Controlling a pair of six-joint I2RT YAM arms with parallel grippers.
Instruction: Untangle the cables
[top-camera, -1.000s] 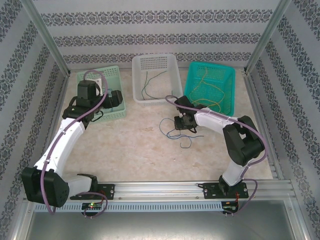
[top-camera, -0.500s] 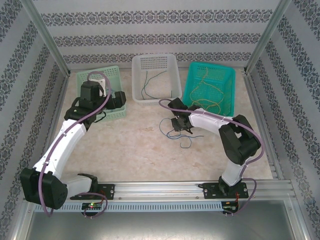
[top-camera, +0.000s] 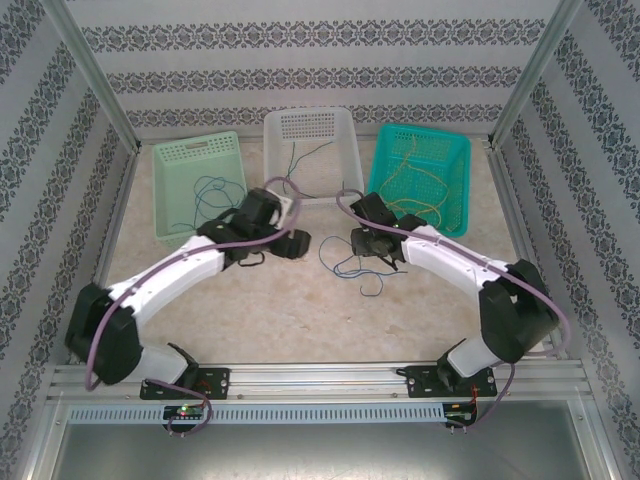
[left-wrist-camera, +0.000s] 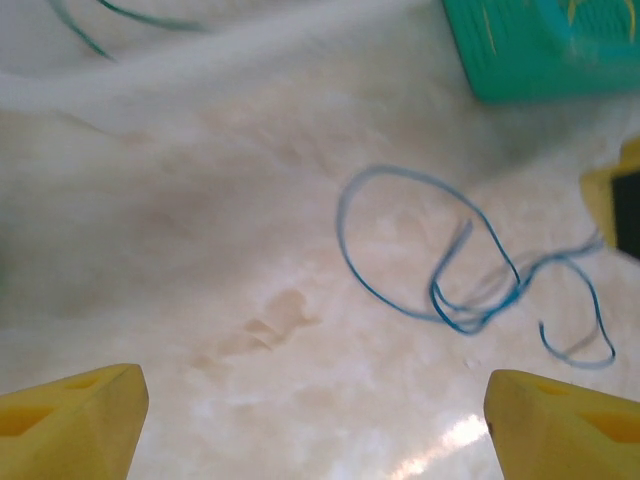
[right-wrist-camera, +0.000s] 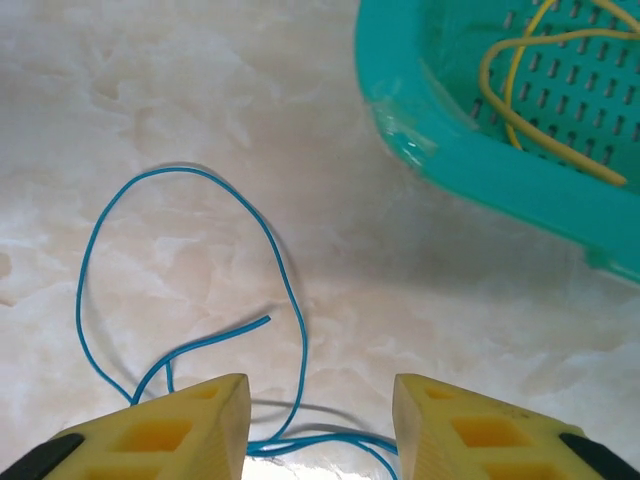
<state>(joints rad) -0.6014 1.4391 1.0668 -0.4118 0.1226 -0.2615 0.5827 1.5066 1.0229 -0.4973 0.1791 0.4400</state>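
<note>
A thin blue cable (top-camera: 350, 266) lies in loose loops on the table between my two grippers. My left gripper (top-camera: 298, 243) hovers just left of it, wide open and empty. In the left wrist view the blue cable (left-wrist-camera: 440, 255) lies ahead and to the right of the left gripper (left-wrist-camera: 315, 405). My right gripper (top-camera: 362, 243) stands over the cable's right part. In the right wrist view the blue cable (right-wrist-camera: 288, 300) loops ahead of the right gripper (right-wrist-camera: 320, 405) and runs along the table between its open fingers (right-wrist-camera: 190, 425). Nothing is gripped.
Three baskets stand at the back. The light green basket (top-camera: 170, 200) holds a blue cable (top-camera: 210, 195). The white basket (top-camera: 350, 160) holds green and blue strands (top-camera: 295, 165). The teal basket (top-camera: 385, 160) holds yellow cables (top-camera: 415, 185), and its corner (right-wrist-camera: 450, 130) lies close ahead of the right gripper.
My left arm has swung from over the light green basket to the middle of the table, beside the blue cable. The right gripper's jaws have spread a little wider.
</note>
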